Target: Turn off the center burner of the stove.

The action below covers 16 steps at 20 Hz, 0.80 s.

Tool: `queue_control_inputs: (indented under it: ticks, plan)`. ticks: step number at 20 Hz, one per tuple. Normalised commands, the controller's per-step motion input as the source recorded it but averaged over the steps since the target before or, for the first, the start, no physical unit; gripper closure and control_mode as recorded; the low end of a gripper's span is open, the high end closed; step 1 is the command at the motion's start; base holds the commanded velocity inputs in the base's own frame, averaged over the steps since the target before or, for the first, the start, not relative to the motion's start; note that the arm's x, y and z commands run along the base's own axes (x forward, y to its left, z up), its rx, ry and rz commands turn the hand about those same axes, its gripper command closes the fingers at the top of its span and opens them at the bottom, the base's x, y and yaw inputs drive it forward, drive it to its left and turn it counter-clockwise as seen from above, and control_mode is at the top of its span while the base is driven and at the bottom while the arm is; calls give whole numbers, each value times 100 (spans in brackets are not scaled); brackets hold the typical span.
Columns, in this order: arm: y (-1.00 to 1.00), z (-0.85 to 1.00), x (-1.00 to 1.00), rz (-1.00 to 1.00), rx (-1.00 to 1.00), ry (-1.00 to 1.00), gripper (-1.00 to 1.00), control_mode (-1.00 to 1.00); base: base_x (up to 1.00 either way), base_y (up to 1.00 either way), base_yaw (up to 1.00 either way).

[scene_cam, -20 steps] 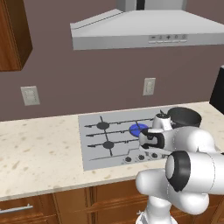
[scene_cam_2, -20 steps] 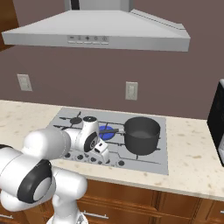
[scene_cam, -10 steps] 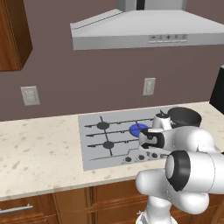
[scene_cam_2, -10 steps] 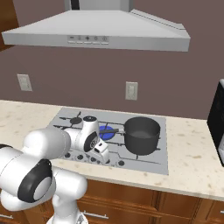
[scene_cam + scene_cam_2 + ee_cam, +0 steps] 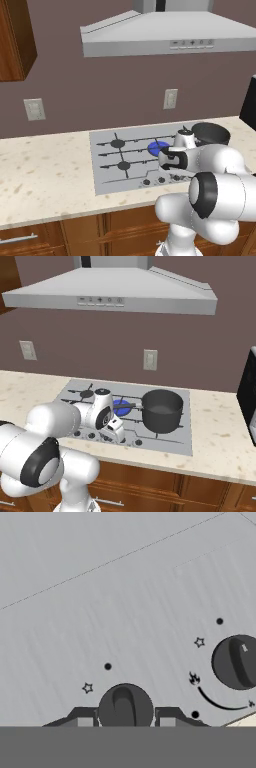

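Note:
The stove [image 5: 112, 170] is a light-grey cooktop set in the counter. Its center burner [image 5: 157, 147] [image 5: 120, 404] shows bright blue under thin black grate lines. My gripper [image 5: 118, 437] is down at the front row of small black knobs. In the hand view my gripper [image 5: 125, 718] has a black knob [image 5: 125, 704] between its two dark fingertips [image 5: 84, 718], which sit right against the knob's sides. A second knob [image 5: 235, 662] with a flame mark beside it lies to the right.
A dark pot [image 5: 162, 408] [image 5: 211, 132] stands on the stove's right side, its handle reaching toward the blue burner. Two smaller black burners [image 5: 118, 144] sit on the left. The grey range hood [image 5: 170, 37] hangs overhead. Speckled counter [image 5: 45, 170] stretches left.

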Motion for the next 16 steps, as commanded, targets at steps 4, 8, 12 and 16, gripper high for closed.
queue_control_inputs:
  ticks: [4,8,12,16]
  plan:
    - [0,-11,0,-1,0,0,100,-100,0,0,0]
    - [0,-3,0,-13,0,0,100,-100,0,0,0]
    - [0,0,0,-25,0,0,100,-100,0,0,0]
    - [0,0,0,-29,0,0,100,-100,0,0,0]
